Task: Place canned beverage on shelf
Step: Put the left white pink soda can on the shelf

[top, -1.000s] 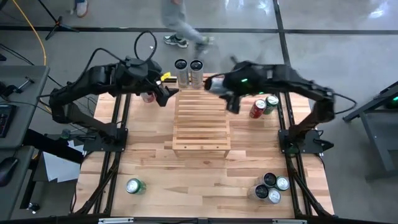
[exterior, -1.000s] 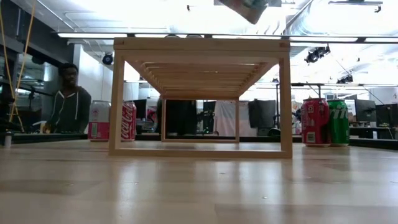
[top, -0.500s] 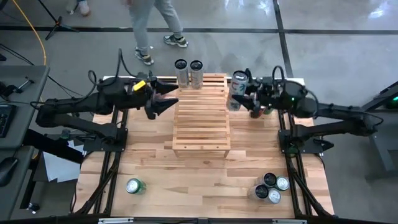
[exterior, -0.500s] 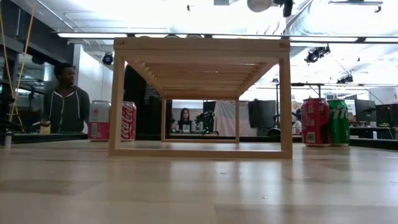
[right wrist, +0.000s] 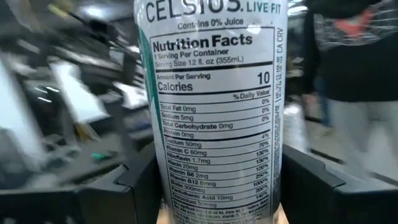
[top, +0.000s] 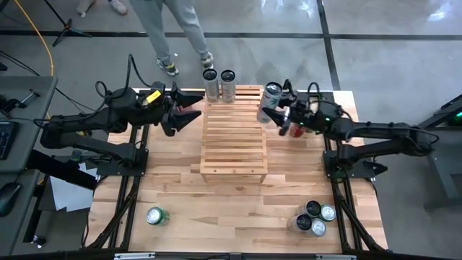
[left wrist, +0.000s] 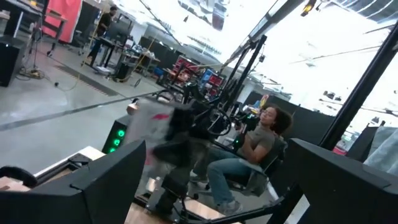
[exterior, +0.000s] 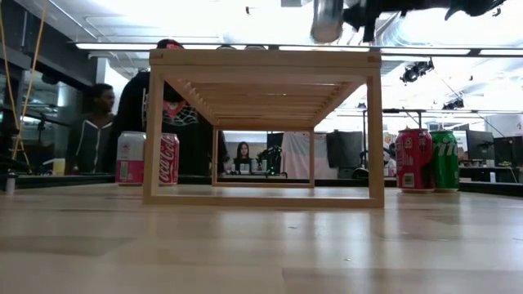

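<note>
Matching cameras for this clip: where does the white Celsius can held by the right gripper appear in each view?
High view: white can at the shelf's far right corner, in the right gripper.
Low view: top edge, right of centre, above the shelf.
Left wrist view: cannot tell; only a blur.
Right wrist view: fills the centre.
Shared landmark: the shelf, in the high and low views.

Two black jointed arms, looping black cables, yellow tag on left arm [top: 86, 123], green light on right arm [top: 368, 133]
</note>
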Robot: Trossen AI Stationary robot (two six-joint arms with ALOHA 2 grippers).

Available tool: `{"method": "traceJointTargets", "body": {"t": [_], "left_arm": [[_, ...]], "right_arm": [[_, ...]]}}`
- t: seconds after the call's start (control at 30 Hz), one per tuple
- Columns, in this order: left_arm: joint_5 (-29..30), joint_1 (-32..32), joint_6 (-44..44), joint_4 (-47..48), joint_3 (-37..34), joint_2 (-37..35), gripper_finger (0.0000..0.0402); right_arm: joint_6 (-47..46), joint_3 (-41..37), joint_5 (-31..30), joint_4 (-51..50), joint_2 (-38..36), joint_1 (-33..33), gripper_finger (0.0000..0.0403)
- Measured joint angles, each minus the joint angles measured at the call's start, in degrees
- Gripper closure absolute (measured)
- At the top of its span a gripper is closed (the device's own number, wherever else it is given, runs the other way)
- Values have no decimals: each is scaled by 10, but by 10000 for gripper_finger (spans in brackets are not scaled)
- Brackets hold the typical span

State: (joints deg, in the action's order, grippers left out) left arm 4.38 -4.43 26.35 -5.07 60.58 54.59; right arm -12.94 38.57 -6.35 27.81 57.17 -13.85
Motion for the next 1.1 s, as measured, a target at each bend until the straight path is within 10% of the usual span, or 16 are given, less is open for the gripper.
{"method": "traceJointTargets", "body": {"t": [0.57,1.1], "left_arm": [[22,0,0,-52,0,0,20],[22,0,0,-56,0,-2,20]], "right_arm": [[21,3,15,265,266,-122,167],[138,104,39,159,325,-121,167]]}}
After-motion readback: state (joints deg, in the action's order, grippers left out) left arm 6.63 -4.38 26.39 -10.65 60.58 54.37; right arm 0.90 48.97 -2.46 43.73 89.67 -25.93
